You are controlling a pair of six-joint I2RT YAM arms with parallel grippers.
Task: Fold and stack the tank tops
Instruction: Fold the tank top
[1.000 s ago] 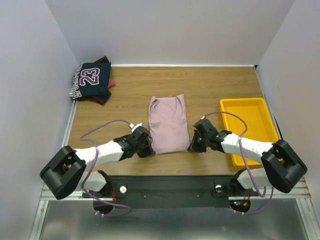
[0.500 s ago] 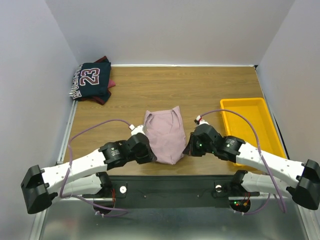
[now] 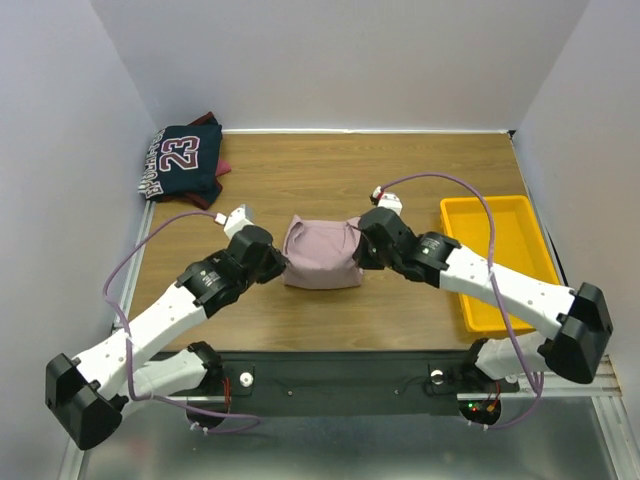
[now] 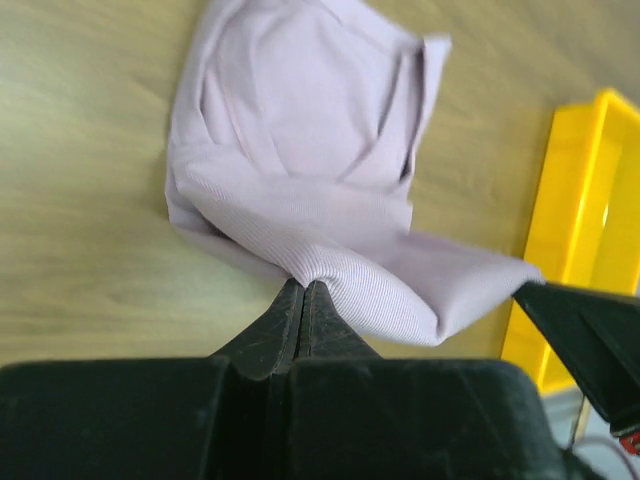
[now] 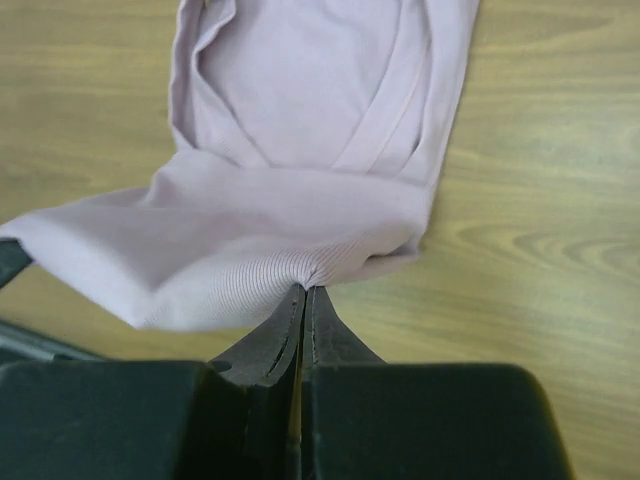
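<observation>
A wooden worktop fills the frame. At its centre lies the soft dusty pink tank top, doubled over. My left fingers and my right fingers each clamp a corner of its lifted fold. The navy "23" cloth top sits upper left.

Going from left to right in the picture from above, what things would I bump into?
From the left: navy top → left gripper → pink top → right gripper → yellow tray.
</observation>
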